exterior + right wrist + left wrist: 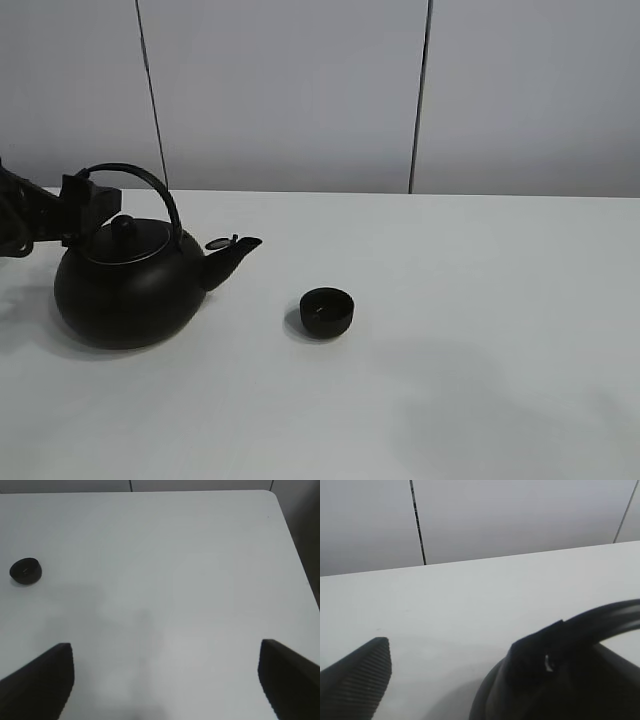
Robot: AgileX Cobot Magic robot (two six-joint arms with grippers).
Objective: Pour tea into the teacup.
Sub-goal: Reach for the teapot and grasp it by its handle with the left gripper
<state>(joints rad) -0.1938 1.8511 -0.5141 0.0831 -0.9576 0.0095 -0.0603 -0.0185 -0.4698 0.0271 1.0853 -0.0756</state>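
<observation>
Your left pincer (88, 205) looks released at the kettle handle (152, 177), so an off-centre grab could swing the spout (232, 255) past the teacup (327, 310) beyond it

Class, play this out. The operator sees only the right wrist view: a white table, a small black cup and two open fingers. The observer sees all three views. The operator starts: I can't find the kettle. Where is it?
Observer: The kettle stands upright on the table, left of the teacup in the high view and apart from it.
Operator: Which way does its spout face?
Observer: The spout points toward the teacup but ends short of it.
Operator: And the left hand?
Observer: The left hand is at the kettle's handle, with its fingers apart, not closed on it.
</observation>
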